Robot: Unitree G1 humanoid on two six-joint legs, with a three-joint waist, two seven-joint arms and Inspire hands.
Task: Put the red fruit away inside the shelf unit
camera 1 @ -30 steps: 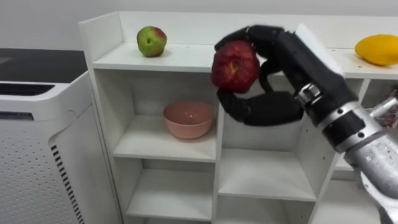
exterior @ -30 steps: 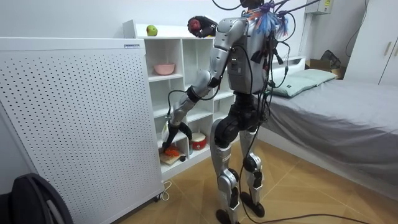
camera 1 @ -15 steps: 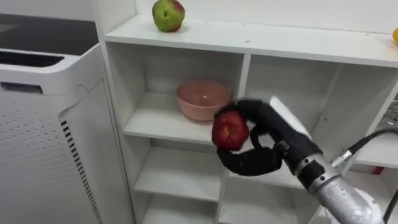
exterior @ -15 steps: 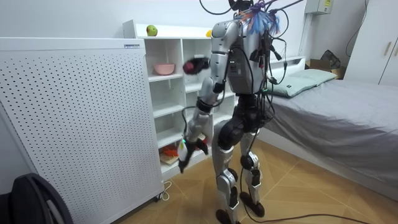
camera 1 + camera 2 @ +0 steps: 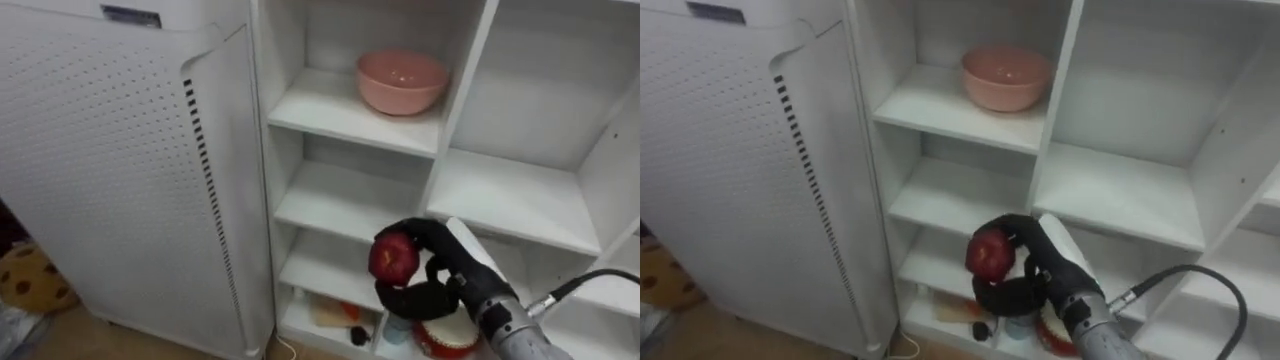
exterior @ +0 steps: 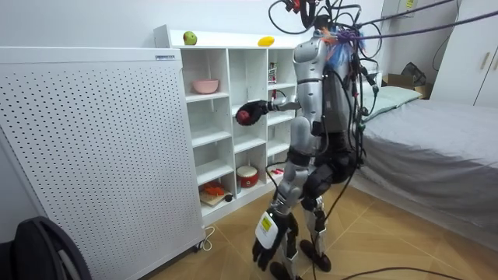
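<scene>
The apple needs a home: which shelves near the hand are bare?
Bare: the white shelf below the round pink bowl, and the wide shelf right of the divider. The bottom compartment, behind the right hand holding the red apple, is crowded.

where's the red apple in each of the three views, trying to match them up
Left eye view: red apple low, right of centre, gripped in the right hand in front of the white shelf unit.
Right eye view: red apple low, just right of centre, in that hand.
Room view: red apple near the middle, held out toward the shelves.
Shared landmark: pink bowl on a shelf, higher than the apple in every view.
</scene>
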